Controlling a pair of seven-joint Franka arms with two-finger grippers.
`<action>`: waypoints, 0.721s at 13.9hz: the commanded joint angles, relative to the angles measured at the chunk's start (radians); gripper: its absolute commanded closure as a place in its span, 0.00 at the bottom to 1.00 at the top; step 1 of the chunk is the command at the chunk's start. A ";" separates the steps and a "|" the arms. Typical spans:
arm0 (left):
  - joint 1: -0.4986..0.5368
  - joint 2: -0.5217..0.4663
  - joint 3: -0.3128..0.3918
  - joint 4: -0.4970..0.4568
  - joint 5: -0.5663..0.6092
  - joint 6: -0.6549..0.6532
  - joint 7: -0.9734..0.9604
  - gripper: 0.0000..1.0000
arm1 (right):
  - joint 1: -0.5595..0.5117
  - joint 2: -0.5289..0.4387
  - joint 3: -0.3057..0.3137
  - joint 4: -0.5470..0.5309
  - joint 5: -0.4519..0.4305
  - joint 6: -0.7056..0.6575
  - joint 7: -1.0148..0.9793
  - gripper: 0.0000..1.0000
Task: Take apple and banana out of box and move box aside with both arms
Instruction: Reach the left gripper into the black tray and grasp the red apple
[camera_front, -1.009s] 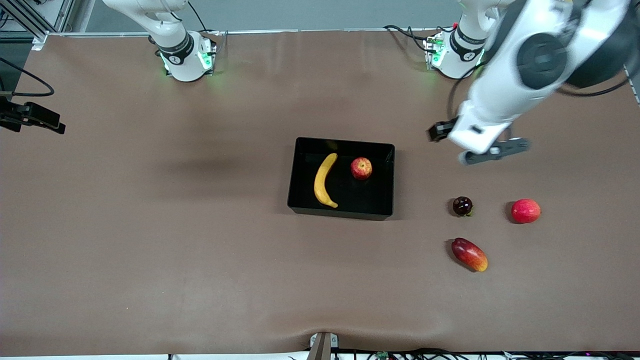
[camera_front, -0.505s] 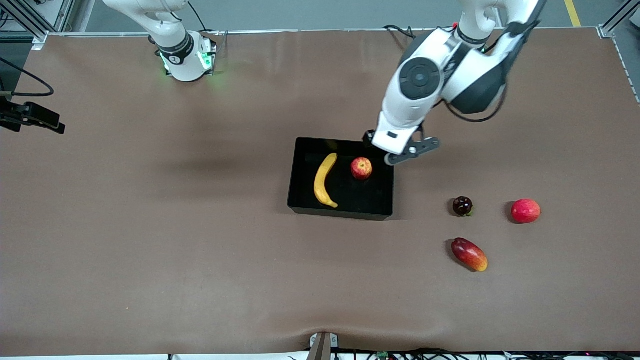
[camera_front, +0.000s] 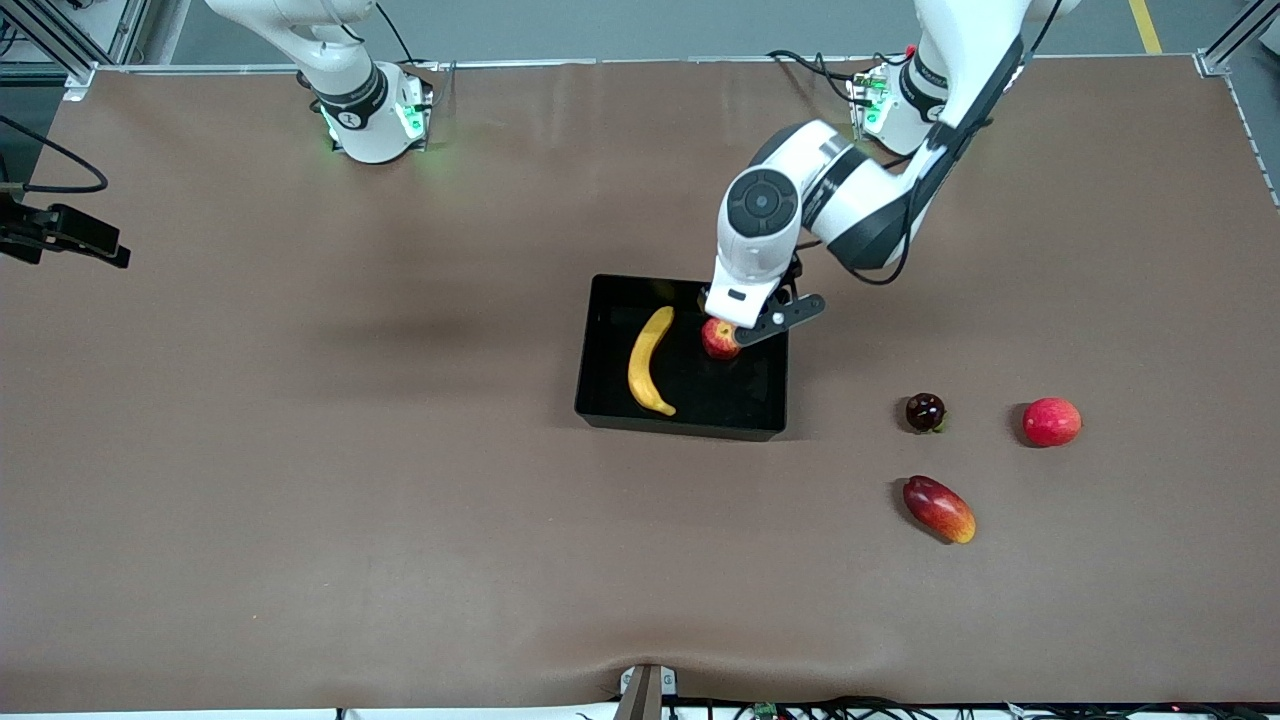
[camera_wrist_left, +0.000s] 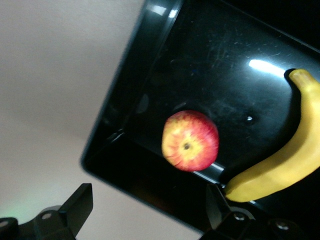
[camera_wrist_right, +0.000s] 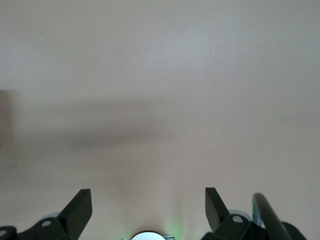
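Brown matting covers your bench (camera_front: 300, 450) from end to end, with both arm bases standing along its edge farthest from the front camera.

Near the middle of it you have the black box (camera_front: 600, 400), with both task fruits lying inside. The banana (camera_front: 648, 360) lies on the box floor toward the right arm's end, its length running nearer-to-farther from the front camera. The apple (camera_front: 718, 340) sits beside it toward the left arm's end, close to the wall farthest from the front camera. In the left wrist view you can see the apple (camera_wrist_left: 190, 140) with its stem dimple facing the camera, apart from the banana (camera_wrist_left: 285, 160) and apart from the glossy box wall (camera_wrist_left: 132, 80).

Your left pincer (camera_front: 745, 325) hangs over the apple inside the box outline, its fingers (camera_wrist_left: 75, 210) spread wide with nothing between them; the apple is not gripped.

Your right pincer (camera_wrist_right: 147, 210) waits over bare matting, its fingers (camera_wrist_right: 77, 207) likewise wide apart and empty.

Out on the bench toward the left arm's end you have three more fruits: a dark maroon fruit (camera_front: 925, 412), a plain red fruit (camera_front: 1051, 421) beside it, and an oblong red-and-yellow mango (camera_front: 938, 509) nearer the front camera than both.
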 joint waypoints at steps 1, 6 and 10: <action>-0.005 0.043 -0.001 0.016 0.048 0.068 -0.041 0.00 | -0.022 0.009 0.015 0.021 -0.005 -0.012 0.001 0.00; -0.013 0.129 -0.001 0.047 0.142 0.087 -0.046 0.00 | -0.022 0.009 0.015 0.021 -0.005 -0.012 0.001 0.00; -0.015 0.164 -0.001 0.052 0.165 0.124 -0.049 0.00 | -0.021 0.009 0.015 0.021 -0.005 -0.012 0.001 0.00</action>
